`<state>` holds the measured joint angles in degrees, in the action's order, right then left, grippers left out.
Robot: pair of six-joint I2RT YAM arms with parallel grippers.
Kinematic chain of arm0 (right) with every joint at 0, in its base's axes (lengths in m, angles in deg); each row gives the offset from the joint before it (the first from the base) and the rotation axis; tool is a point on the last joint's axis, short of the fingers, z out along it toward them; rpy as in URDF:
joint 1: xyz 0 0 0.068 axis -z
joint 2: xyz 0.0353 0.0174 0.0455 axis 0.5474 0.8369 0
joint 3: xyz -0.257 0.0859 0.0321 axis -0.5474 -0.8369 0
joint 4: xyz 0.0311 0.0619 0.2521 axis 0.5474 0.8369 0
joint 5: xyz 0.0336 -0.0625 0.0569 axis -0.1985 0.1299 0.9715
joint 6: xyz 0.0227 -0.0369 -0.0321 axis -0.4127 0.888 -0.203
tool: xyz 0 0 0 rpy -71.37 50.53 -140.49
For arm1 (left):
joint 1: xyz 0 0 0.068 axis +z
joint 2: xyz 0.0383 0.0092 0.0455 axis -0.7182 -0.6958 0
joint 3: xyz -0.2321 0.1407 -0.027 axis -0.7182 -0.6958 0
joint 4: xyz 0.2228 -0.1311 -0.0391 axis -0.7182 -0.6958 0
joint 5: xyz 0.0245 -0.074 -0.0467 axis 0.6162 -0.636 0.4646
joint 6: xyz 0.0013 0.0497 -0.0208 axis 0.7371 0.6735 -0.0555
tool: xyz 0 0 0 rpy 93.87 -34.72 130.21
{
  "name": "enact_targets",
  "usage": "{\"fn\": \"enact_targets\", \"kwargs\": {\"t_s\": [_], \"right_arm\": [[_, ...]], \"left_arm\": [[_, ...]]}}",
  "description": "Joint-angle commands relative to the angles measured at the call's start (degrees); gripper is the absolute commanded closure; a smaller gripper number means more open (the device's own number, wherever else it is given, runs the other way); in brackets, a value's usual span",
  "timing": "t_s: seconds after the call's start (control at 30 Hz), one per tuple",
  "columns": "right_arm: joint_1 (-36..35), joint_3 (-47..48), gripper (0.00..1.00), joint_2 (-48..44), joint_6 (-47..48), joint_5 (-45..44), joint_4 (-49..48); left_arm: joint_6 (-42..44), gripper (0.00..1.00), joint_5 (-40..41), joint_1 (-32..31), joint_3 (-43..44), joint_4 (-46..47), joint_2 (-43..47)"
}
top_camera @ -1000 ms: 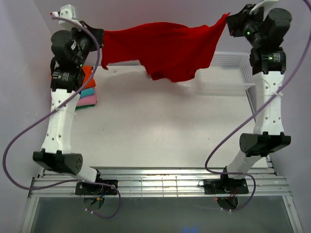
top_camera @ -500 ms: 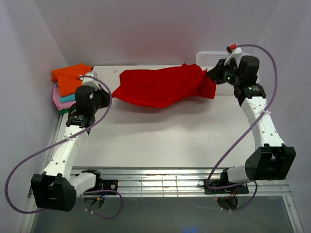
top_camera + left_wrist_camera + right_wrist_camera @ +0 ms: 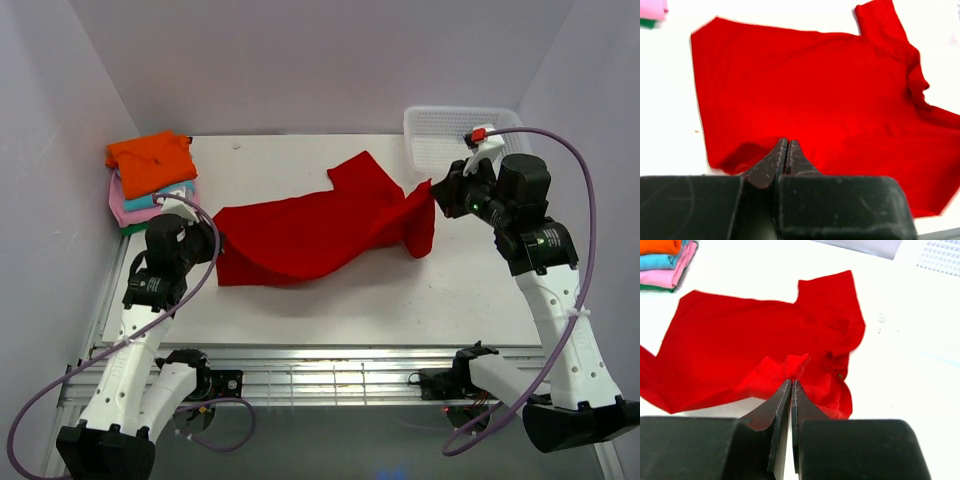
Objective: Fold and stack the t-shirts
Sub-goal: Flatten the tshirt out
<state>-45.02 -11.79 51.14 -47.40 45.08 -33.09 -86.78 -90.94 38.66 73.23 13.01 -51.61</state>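
Red cloth shows in both my wrist views. Nearest me, my left gripper has its fingers pressed together on the near-left edge of the red t-shirt. My right gripper pinches a bunched fold at the shirt's right end. Between them the shirt lies mostly spread across the middle of the white table, with one sleeve pointing toward the far edge. Farther back on the left sits the stack of folded t-shirts: orange on top, then teal, pink and dark green. The white mesh basket is at the far right corner.
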Motion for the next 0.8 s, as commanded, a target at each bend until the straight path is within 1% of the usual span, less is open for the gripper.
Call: {"fn": "enact_targets", "kwargs": {"t_s": [0.0, 0.1, 0.17, 0.3, 0.37, 0.4, 0.47, 0.5, 0.53, 0.57, 0.6, 0.67, 0.7, 0.73, 0.77], "right_arm": [[-0.38, 2.11, 0.92, 0.93, 1.89, -4.09, 7.81], [-0.64, 1.5, 0.92, 1.81, 1.98, -3.05, 12.02], [-0.91, -0.25, 0.92, 1.99, 4.0, -2.77, 13.7], [-1.52, -3.16, 0.92, 0.41, 3.91, -3.39, 16.6], [-1.52, -2.12, 0.92, -0.29, 4.08, -2.17, 18.27], [-1.52, -1.5, 0.92, -0.38, 4.87, 0.19, 19.41], [-1.96, 0.52, 0.92, -0.65, 4.79, 1.79, 23.19], [-2.4, 1.23, 0.92, -0.74, 4.62, 3.89, 24.16], [-2.49, 2.02, 0.92, -0.74, 4.35, 4.95, 26.0], [-2.49, 4.11, 0.92, -0.65, 4.18, 5.66, 26.89], [-2.66, 5.0, 0.91, -0.74, 4.0, 5.67, 27.68], [-2.75, 6.15, 0.87, -0.91, 3.47, 4.79, 29.08], [-2.84, 6.33, 0.84, -1.17, 3.47, 5.05, 29.27], [-3.02, 6.16, 0.68, -1.35, 3.47, 5.4, 29.35], [-3.19, 5.98, 0.6, -1.79, 3.47, 5.84, 29.27]], "left_arm": [[0.19, 0.99, -0.47, -0.05, 1.28, -6.22, -1.11], [-0.59, 0.98, -0.74, -0.22, 0.84, -7.82, -1.9], [-1.22, 0.98, -1.88, -0.31, 0.75, -7.99, -1.73], [-2.36, 0.96, -2.93, -0.31, 2.51, -10.54, -0.59], [-3.06, 0.93, -4.86, -0.31, 4.61, -13.16, 0.12], [-3.24, 0.88, -5.83, -0.31, 5.49, -14.23, 0.64], [-4.2, 0.87, -9.69, -0.31, 7.34, -17.55, 2.66], [-4.55, 0.85, -11.44, -0.23, 9.17, -18.62, 3.54], [-4.9, 0.8, -16.51, -0.23, 10.06, -19.5, 5.46], [-5.43, 0.79, -19.17, -0.31, 11.03, -21.34, 6.44], [-5.78, 0.75, -21.72, -0.31, 12.95, -22.23, 7.32], [-5.96, 0.69, -27.6, -0.23, 14.37, -25.38, 9.68], [-6.14, 0.63, -28.33, -0.23, 14.99, -26.62, 10.48], [-6.14, 0.32, -28.77, -0.31, 16.04, -27.76, 11.45], [-6.14, 0.17, -29.12, -0.23, 16.57, -30.21, 13.2]]}}
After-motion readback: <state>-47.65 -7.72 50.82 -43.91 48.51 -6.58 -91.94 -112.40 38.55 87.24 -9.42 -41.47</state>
